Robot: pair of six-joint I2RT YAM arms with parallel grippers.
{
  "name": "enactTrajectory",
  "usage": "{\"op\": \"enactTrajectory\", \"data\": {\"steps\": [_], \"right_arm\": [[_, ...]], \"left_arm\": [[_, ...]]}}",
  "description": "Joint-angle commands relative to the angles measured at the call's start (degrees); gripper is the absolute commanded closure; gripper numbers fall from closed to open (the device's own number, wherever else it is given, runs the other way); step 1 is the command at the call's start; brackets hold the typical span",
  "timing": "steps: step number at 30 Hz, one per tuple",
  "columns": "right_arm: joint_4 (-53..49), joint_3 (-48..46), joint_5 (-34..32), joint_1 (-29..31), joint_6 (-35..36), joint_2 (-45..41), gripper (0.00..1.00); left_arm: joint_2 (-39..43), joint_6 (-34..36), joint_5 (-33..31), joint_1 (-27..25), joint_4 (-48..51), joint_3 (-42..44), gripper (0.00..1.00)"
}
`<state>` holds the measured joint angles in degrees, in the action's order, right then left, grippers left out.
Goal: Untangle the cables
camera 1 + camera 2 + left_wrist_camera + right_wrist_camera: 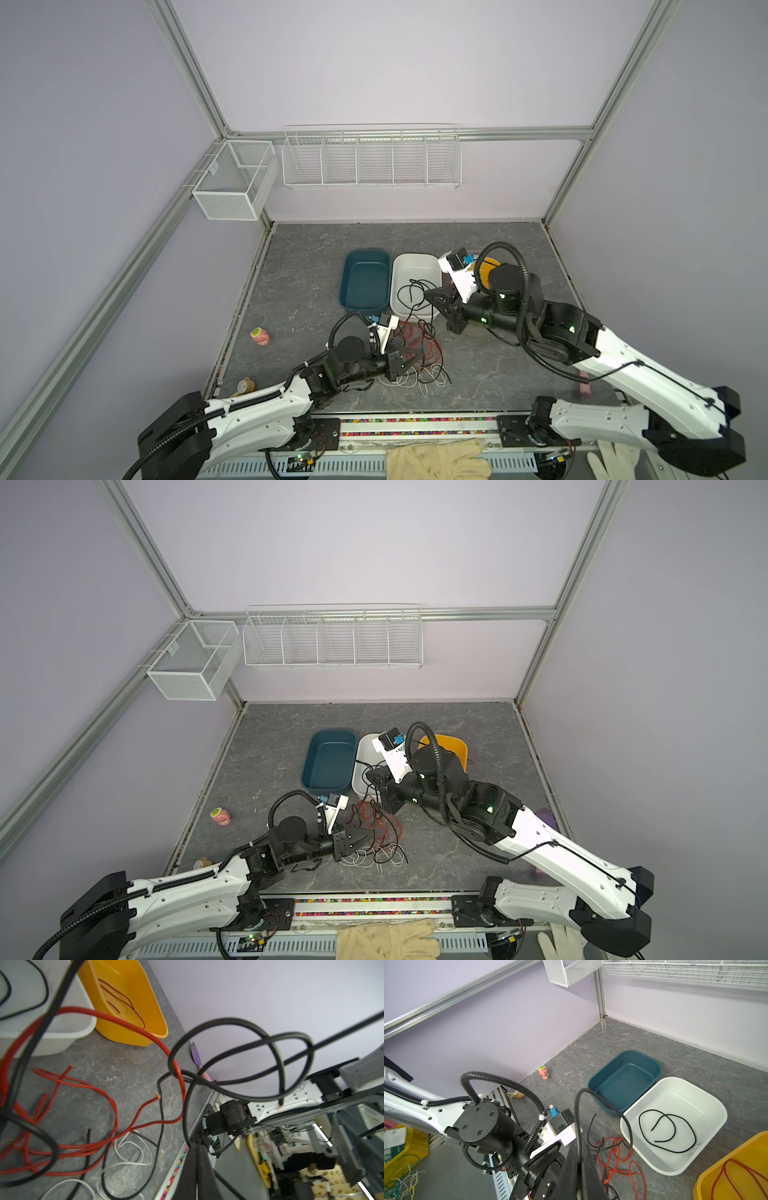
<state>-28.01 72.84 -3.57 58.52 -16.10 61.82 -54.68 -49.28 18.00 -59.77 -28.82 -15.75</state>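
Both top views hang high over the near edge of the table (316, 266). They face down and toward the back wall from far enough off to take in both arms, and they share nearly the whole scene, shifted slightly sideways.

The left wrist camera sits just behind the fingers (187, 1176) of the left gripper (196, 1146) and looks along them from very near. A black cable (220, 1019) loops just past the fingertips, with the yellow tub (149, 1005) farther beyond.

The right wrist camera looks past the fingers (589, 1178) of the right gripper (580, 1147), seemingly from higher up. Beyond the tips lie the white tub (712, 1109) and the teal tub (643, 1061). Both wrist views share the white and yellow tubs.
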Motion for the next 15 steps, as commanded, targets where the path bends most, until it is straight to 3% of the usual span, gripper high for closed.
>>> {"op": "enactTrajectory", "data": {"steps": [1,15], "right_arm": [[1.6,0.1,-0.3,-0.2,-0.3,-1.0,0.93],[-12.0,12.9,-5.3,-0.4,2.7,-1.1,0.94]], "left_arm": [[0.7,0.1,-0.4,-0.3,-1.0,0.3,1.00],[6.2,-0.6,-7.0,-0.3,5.2,9.7,1.00]]}}
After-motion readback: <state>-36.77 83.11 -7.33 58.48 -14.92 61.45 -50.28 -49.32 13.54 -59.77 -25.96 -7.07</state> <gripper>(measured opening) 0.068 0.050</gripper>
